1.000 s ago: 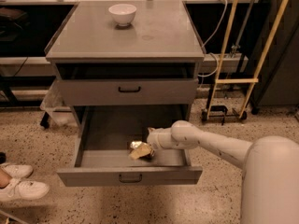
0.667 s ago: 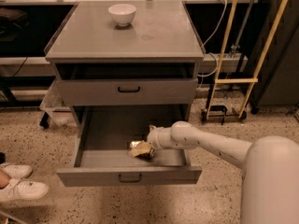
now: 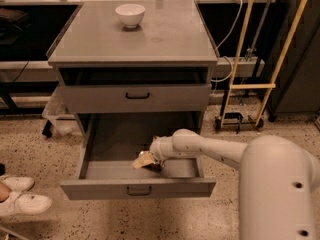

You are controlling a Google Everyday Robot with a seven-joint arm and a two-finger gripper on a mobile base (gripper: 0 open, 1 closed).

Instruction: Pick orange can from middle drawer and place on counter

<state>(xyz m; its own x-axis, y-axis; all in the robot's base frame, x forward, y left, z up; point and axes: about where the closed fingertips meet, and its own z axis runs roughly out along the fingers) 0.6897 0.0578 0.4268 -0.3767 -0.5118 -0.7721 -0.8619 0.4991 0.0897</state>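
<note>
The middle drawer (image 3: 112, 140) is pulled open, with a grey floor and a dark bar handle on its front panel. My white arm reaches into it from the right. The gripper (image 3: 145, 160) is low over the drawer floor near the front, its white tip pointing left. A small copper-brown shape, the orange can (image 3: 156, 166), shows right under and against the gripper, mostly hidden by it. The counter (image 3: 170, 36) is the broad grey cabinet top above.
A white bowl (image 3: 130, 14) stands at the back middle of the counter. The upper drawer (image 3: 136, 97) is shut. A yellow frame (image 3: 249, 86) stands to the right. White shoes (image 3: 21, 199) are on the floor at the left. My white body (image 3: 277, 189) fills the lower right.
The gripper has shifted slightly left inside the drawer; nothing else has moved.
</note>
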